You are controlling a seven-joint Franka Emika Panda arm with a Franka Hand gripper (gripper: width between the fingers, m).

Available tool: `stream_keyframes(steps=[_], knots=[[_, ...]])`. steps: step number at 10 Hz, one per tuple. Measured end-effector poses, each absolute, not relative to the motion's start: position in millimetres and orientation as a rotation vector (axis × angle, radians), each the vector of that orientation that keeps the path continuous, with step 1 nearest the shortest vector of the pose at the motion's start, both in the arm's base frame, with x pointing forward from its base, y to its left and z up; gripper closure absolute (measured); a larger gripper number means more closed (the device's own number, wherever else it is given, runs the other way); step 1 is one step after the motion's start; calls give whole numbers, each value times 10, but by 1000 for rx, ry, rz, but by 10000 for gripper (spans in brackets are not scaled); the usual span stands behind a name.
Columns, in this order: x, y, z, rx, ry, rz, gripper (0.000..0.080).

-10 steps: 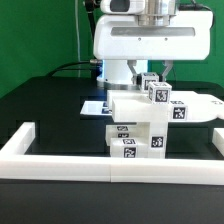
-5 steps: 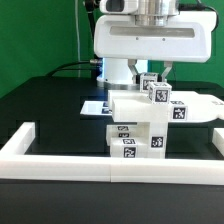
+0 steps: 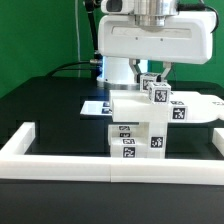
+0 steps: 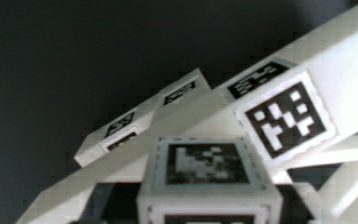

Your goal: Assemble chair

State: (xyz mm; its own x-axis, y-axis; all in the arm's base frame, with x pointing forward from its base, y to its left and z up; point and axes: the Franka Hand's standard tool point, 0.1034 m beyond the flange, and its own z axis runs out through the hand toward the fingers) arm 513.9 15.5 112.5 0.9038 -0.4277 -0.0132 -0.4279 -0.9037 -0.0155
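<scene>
The chair (image 3: 140, 122) sits unmoved just behind the white border rail (image 3: 110, 163); the tool (image 3: 160, 82) still hovers above it, its grip indiscernible.

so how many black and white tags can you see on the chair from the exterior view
More than 5: on the top block by the gripper, on the block below, on the right of the seat and low on the front. Others may be hidden.
</scene>
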Motion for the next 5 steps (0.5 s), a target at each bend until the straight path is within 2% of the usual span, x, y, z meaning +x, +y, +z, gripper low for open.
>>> stream_keyframes(steps=[1, 2, 3, 4, 5], knots=[[5139, 155, 1126, -3058, 637, 14, 428], [5138, 165, 1126, -3060, 627, 14, 428], [5139, 171, 1129, -3078, 533, 12, 247], [5142, 175, 1135, -3095, 416, 10, 170], [5143, 178, 1138, -3112, 262, 7, 156]])
